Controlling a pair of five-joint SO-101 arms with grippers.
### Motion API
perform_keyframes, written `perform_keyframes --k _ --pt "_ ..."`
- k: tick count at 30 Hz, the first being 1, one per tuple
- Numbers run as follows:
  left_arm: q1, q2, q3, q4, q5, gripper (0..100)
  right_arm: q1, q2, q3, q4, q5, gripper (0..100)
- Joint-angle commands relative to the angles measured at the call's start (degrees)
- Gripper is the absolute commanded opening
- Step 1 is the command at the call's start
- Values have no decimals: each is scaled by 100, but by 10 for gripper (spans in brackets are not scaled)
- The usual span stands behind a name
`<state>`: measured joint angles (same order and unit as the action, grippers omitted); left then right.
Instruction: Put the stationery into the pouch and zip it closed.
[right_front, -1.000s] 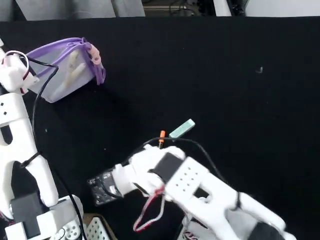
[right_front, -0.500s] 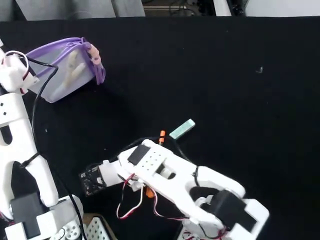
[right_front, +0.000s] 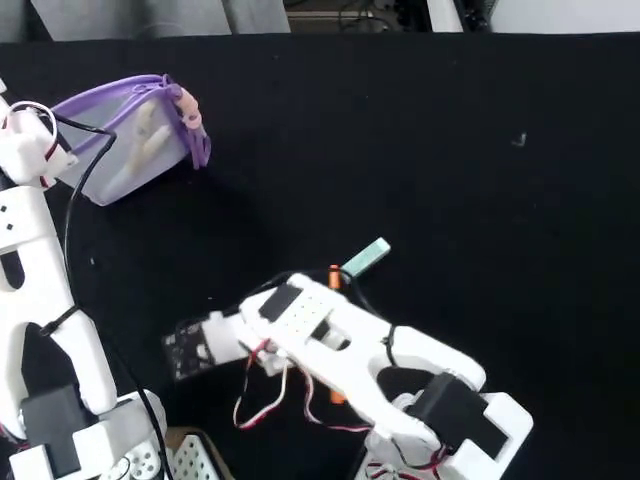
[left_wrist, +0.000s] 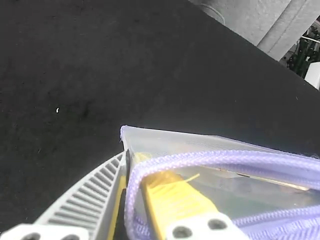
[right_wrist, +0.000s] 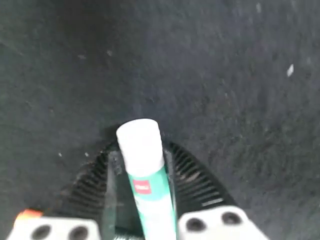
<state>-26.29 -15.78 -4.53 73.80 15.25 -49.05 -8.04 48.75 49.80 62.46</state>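
As right tool (right_wrist: 140, 150) clamps white-capped stick (right_wrist: 145, 172), pouch (right_front: 128, 160) held

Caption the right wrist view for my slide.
Right gripper clamps a white-capped green stick over the black tabletop.

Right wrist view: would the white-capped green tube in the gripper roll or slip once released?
Likely to roll: the tube looks cylindrical. Probably stiff and light, as the right gripper pinches it by the sides without visible bending. Its smooth, glossy surface might slip under a loose grip.
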Motion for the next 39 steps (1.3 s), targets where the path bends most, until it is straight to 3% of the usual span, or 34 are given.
perform_keyframes --k 1,9,22,27,39 --pt "-57 -18 -22 -114 18 27 545 -13 -523 220 18 11" --pt "374 -79 -92 -18 18 27 1380 -1130 -1789 1433 -53 11" --pt "2185 -18 -1429 1301 44 27 2787 -3547 -2949 1451 -967 11" --pt "2730 -18 -1745 1635 26 27 2787 -3820 -3574 967 -1908 11" --pt "2774 -9 -1042 1547 18 27 2611 -3881 -3213 -1459 -4422 11"
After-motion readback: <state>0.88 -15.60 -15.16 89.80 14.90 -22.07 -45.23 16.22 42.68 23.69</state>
